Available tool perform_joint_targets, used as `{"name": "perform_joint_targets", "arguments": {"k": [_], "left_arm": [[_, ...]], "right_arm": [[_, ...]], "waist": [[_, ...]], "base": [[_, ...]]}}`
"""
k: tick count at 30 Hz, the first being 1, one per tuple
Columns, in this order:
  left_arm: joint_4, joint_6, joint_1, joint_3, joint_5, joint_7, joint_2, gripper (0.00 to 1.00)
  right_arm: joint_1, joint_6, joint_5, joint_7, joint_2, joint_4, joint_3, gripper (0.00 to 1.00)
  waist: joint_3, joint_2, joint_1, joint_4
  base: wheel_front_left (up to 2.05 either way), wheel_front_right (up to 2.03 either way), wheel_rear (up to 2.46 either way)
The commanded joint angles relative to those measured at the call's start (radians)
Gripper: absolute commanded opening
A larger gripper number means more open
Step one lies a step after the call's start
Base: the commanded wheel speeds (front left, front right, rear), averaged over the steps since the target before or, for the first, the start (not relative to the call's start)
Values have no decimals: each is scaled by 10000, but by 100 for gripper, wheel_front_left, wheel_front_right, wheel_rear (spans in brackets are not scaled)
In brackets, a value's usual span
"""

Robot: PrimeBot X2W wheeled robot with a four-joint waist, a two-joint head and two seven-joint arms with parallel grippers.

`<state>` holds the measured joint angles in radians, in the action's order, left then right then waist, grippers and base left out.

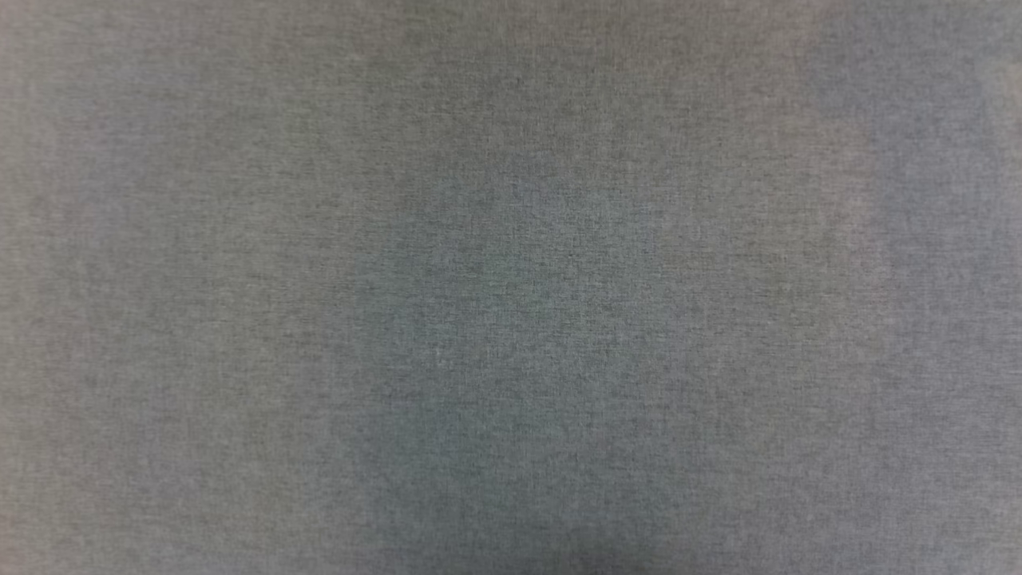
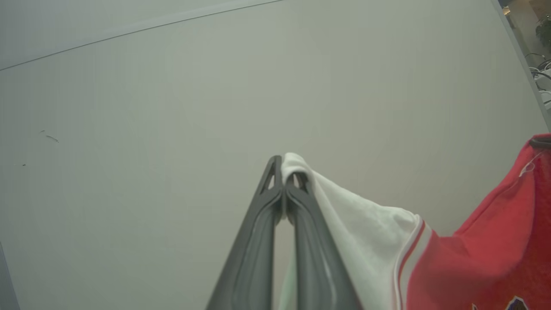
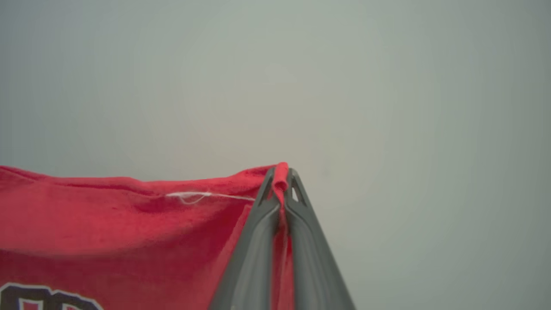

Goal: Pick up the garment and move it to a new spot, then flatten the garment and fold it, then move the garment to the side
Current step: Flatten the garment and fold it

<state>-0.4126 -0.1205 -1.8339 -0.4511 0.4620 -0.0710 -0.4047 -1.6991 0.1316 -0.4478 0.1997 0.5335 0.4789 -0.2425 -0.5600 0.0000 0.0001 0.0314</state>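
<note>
In the left wrist view my left gripper (image 2: pixel 284 168) is shut on the tip of the garment's white sleeve (image 2: pixel 366 232), which drapes down to the right past striped trim into the red body (image 2: pixel 486 258). My right gripper (image 3: pixel 280 174) is shut on a fold of the garment's red edge (image 3: pixel 129 215) in the right wrist view. The cloth hangs to its left, with a loose white thread and part of a black, white-outlined numeral (image 3: pixel 43 297) at the bottom. Both grippers hold the garment in front of a pale surface.
A pale grey-white surface (image 2: pixel 172 129) lies beyond the left gripper, with a seam line (image 2: pixel 129 30) across its far part. The surface's edge (image 2: pixel 521 60) runs at the top right, with room clutter behind. The head view gives a blurred grey woven-looking surface (image 1: pixel 511 287).
</note>
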Motion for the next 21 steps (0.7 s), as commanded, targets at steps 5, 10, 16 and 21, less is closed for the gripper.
{"name": "perform_joint_targets", "arguments": {"k": [5, 10, 16, 21], "left_arm": [[-408, -21, -704, 90, -20, -81, -4, 0], [-853, -50, -577, -52, 150, -334, 28, 0], [-1379, -79, 298, -391, 365, -853, -92, 0], [-1695, -92, 1349, -579, 717, -1312, -213, 0]], "right_arm": [[-1342, -9, 271, -617, -228, 1355, -556, 0], [-1771, -9, 137, -1030, -442, 2314, -1258, 0], [-1085, -9, -590, -1726, -592, 3164, -2124, 0], [-17, -9, -1240, -2393, -599, 3401, -2746, 0]], "waist": [[-673, 0, -1, -60], [-1102, 0, -1, 18], [-1290, 0, -1, 13], [-1070, 0, -1, -1]], "base": [[0, 0, 0], [0, 0, 0], [0, 0, 0], [0, 0, 0]]}}
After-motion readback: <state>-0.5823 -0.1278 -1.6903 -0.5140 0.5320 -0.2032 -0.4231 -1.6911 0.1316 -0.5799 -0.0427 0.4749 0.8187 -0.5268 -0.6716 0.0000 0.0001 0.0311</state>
